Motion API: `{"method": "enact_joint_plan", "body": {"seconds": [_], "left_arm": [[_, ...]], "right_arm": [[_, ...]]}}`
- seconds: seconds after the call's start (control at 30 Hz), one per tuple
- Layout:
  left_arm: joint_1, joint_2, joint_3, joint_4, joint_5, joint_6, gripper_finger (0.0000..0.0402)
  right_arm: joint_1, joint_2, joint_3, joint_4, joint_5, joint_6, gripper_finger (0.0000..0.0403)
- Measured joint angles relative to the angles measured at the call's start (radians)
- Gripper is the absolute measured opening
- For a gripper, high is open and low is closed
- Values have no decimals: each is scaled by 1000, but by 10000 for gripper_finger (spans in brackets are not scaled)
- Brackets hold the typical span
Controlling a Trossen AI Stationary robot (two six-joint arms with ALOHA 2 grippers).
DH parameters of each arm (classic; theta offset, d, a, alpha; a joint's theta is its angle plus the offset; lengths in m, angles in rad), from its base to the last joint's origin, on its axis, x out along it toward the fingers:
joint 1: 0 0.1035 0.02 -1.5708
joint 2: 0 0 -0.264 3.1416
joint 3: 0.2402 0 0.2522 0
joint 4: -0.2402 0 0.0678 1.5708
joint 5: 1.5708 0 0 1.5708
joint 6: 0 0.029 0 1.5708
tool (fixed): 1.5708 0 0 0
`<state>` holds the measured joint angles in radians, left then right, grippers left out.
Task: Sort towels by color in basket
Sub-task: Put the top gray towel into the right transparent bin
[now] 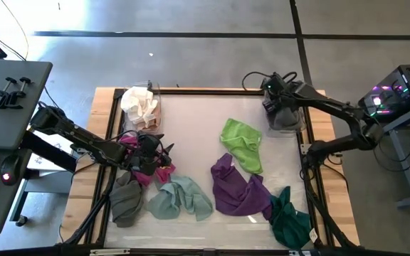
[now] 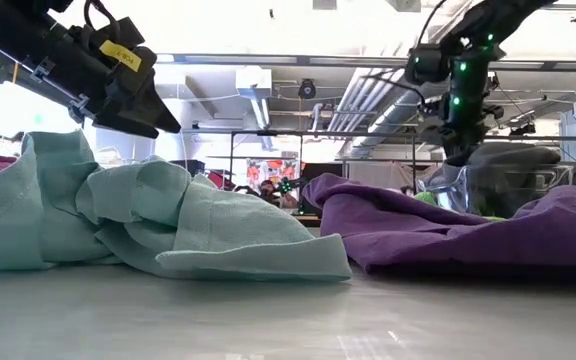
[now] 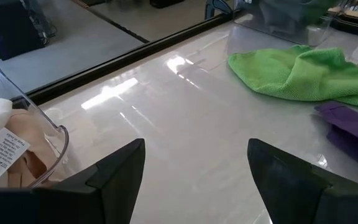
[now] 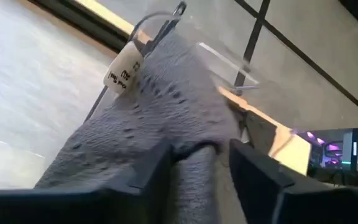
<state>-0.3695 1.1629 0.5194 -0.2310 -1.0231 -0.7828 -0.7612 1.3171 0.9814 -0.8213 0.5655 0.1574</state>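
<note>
My left gripper [image 1: 146,156] hovers open over the magenta towel [image 1: 151,171] at the table's left; its wrist view shows the open gripper [image 3: 194,174] with nothing between the fingers. Cream towels [image 1: 139,105] lie in a clear bin [image 1: 155,91] at the far left. Grey-brown [image 1: 125,199], mint [image 1: 180,198], purple [image 1: 237,188], lime green [image 1: 242,144] and dark green [image 1: 290,217] towels lie on the table. My right gripper [image 1: 280,107] is over a clear bin [image 1: 299,126] at the far right, part open and letting go of a grey towel [image 4: 148,118]. My right gripper is opening its two fingers at a bunched fold of the grey towel [image 4: 194,155], coming from above. The towel hangs below the fingers into the clear bin [image 4: 166,18], its white label [image 4: 124,70] showing. Whether its lower end rests on the bin's floor is hidden.
A dark frame [image 1: 191,91] runs around the table's mat. The middle of the mat [image 1: 191,128] between the two bins is bare. In the low view the mint towel [image 2: 168,220] and purple towel [image 2: 448,225] fill the foreground. A grey side table [image 1: 13,92] stands left.
</note>
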Motion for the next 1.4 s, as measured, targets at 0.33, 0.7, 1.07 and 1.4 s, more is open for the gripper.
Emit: {"method": "enact_joint_plan", "body": {"seconds": [0.33, 0.7, 1.07, 1.4], "left_arm": [[0, 0, 0, 0, 1, -1, 273], [0, 0, 0, 0, 1, 0, 273], [0, 0, 0, -3, 11, 0, 273], [0, 0, 0, -3, 21, 0, 273]], "right_arm": [[29, -124, 73, -166, -126, 89, 195], [23, -77, 70, -236, -321, 96, 40], [-73, 142, 68, -218, -319, 43, 3], [-109, 276, 67, -145, -314, -51, 6]]}}
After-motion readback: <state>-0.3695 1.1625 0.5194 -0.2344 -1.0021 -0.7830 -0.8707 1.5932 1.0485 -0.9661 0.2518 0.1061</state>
